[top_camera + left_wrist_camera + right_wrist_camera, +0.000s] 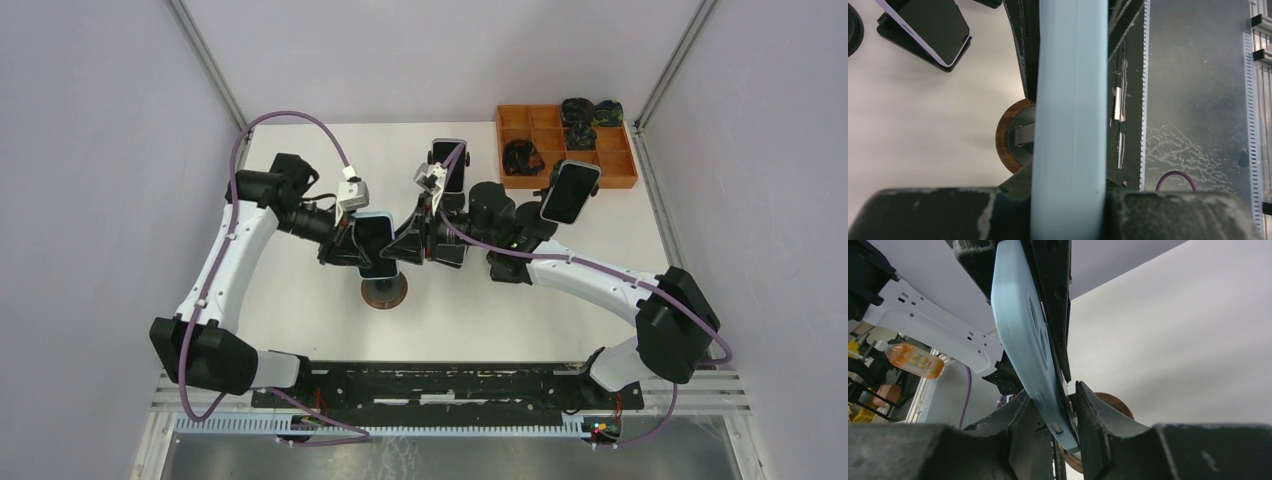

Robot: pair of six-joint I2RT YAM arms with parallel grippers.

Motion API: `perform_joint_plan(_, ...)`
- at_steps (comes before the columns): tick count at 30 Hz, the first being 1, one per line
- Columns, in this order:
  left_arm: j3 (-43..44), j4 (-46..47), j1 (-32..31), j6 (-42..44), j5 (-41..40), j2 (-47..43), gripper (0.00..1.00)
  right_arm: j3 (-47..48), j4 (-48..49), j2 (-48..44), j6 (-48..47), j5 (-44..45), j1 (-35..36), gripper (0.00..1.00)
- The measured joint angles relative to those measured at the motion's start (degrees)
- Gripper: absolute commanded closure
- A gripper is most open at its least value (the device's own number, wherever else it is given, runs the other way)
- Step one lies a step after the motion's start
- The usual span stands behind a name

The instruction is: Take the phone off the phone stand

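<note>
Firstly, left gripper (pixel 350 243): jaws closed tight on the light blue phone (pixel 1070 125), which fills the space between them. Right gripper (pixel 1054 405): jaws partly apart, straddling the phone's lower corner, with a slim gap showing on one side. The phone hangs directly over the round, wood-rimmed phone stand (pixel 1007 137) on the white table (pixel 300 310). Contact between phone and stand cannot be confirmed.
</note>
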Motion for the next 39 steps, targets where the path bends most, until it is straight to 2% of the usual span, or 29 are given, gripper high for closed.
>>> perform_joint_plan(5,0.09,-0.68,-0.76,-2.47,0.35,-0.35,0.98,0.00,2.12,0.00,0.11,-1.18,0.00,0.97)
perform_joint_plan(7,0.11,-1.75,-0.76,-3.85,0.85,-0.35,0.89,-0.17,2.93,0.00,-0.66,-2.23,0.00,1.00)
perform_joint_plan(8,0.13,-2.21,-0.74,-4.28,1.01,-0.37,0.79,-0.37,3.52,0.00,-0.79,-2.67,0.00,1.00)
perform_joint_plan(11,0.52,-2.78,-0.74,-4.85,1.07,-0.39,0.41,-1.22,5.60,0.00,0.24,-2.91,-0.11,1.00)
perform_joint_plan(15,2.27,-1.53,-1.40,-4.92,2.10,-0.79,0.03,-3.26,7.91,0.00,5.49,-1.27,-0.92,1.00)
perform_joint_plan(24,3.45,1.51,0.66,-5.09,2.19,-3.82,0.00,-6.75,13.44,-0.59,13.60,-0.87,-4.42,1.00)
perform_joint_plan(28,3.39,3.52,9.66,-4.57,3.87,-6.62,0.00,-8.96,15.50,-2.78,16.48,-0.87,-6.80,1.00)
perform_joint_plan(31,2.89,3.08,18.14,-0.46,6.88,-6.10,0.01,-9.55,17.92,-3.87,18.97,-0.87,-7.76,1.00)
perform_joint_plan(39,-5.44,1.03,18.36,7.69,13.73,-4.63,0.03,-9.55,28.76,-4.02,27.56,-1.62,-7.65,1.00)
